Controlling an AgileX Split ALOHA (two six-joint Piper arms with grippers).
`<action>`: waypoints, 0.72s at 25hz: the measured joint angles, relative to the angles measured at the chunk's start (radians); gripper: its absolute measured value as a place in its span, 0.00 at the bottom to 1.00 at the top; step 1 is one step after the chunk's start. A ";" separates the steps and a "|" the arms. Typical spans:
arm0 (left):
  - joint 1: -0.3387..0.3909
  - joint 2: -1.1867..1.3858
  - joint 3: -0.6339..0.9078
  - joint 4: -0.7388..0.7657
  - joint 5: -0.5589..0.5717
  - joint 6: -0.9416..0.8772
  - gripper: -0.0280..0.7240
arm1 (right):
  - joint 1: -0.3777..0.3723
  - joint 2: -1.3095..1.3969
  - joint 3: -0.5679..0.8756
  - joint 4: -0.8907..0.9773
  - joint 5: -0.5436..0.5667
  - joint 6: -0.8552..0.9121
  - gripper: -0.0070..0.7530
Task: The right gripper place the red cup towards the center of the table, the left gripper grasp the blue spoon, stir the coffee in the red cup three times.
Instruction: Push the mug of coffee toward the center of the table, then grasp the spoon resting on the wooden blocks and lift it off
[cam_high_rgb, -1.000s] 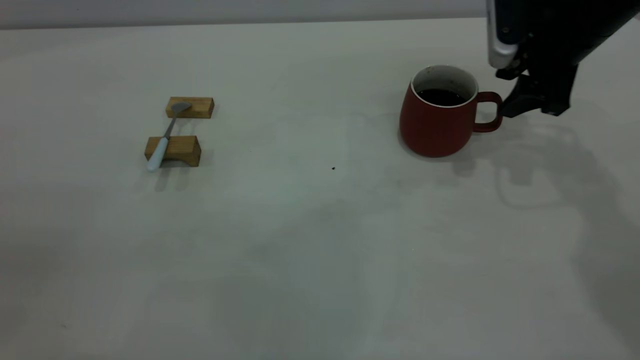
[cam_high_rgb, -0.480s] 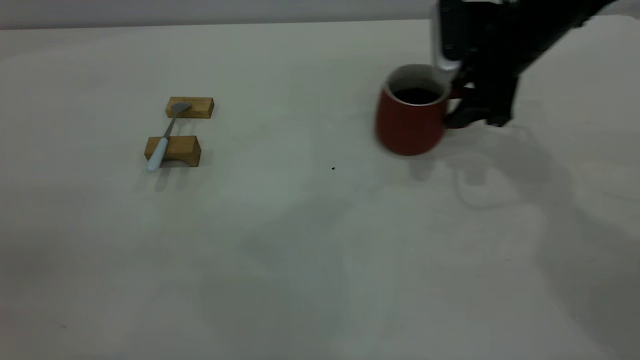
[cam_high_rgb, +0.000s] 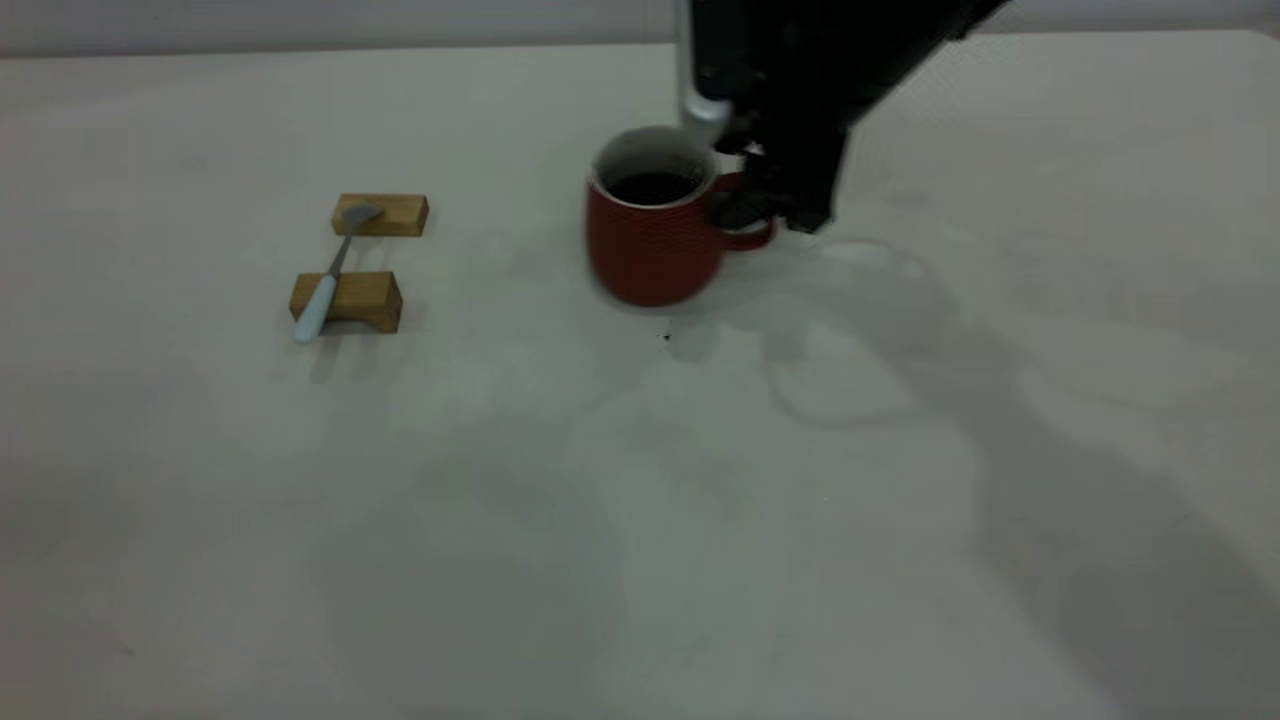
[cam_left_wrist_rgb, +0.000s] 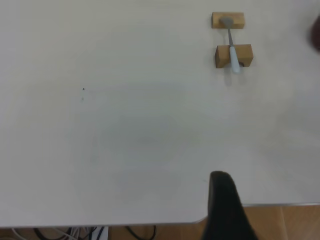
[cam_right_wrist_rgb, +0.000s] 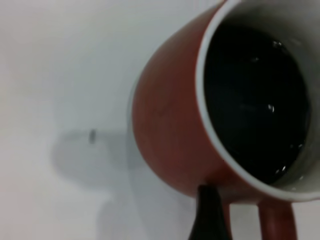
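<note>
The red cup (cam_high_rgb: 645, 250) with dark coffee (cam_high_rgb: 652, 187) stands near the middle of the table (cam_high_rgb: 640, 520), its handle (cam_high_rgb: 752, 238) pointing right. My right gripper (cam_high_rgb: 758, 205) is shut on that handle from above. In the right wrist view one black finger (cam_right_wrist_rgb: 207, 215) lies beside the handle (cam_right_wrist_rgb: 277, 222), and the coffee (cam_right_wrist_rgb: 255, 100) fills the cup (cam_right_wrist_rgb: 170, 130). The blue spoon (cam_high_rgb: 328, 278) rests across two wooden blocks at the left. My left gripper (cam_left_wrist_rgb: 222, 205) hangs over a table edge, far from the spoon (cam_left_wrist_rgb: 231, 47).
The spoon's bowl lies on the far wooden block (cam_high_rgb: 392, 215) and its handle on the near one (cam_high_rgb: 360, 300). A tiny dark speck (cam_high_rgb: 666, 337) sits just in front of the cup. Past the table edge (cam_left_wrist_rgb: 150, 222), cables and a wooden floor show.
My right gripper closed on the cup's handle and carried the cup leftward from the right side to near the table's middle. The spoon and blocks have not moved.
</note>
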 joint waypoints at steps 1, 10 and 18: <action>0.000 0.000 0.000 0.000 0.000 0.000 0.74 | 0.009 0.004 -0.013 0.023 0.007 0.000 0.78; 0.000 0.000 0.000 0.000 0.000 0.000 0.74 | 0.020 -0.013 -0.025 0.089 0.066 0.016 0.65; 0.000 0.000 0.000 0.000 0.000 0.001 0.74 | 0.019 -0.170 -0.025 0.095 0.225 0.342 0.62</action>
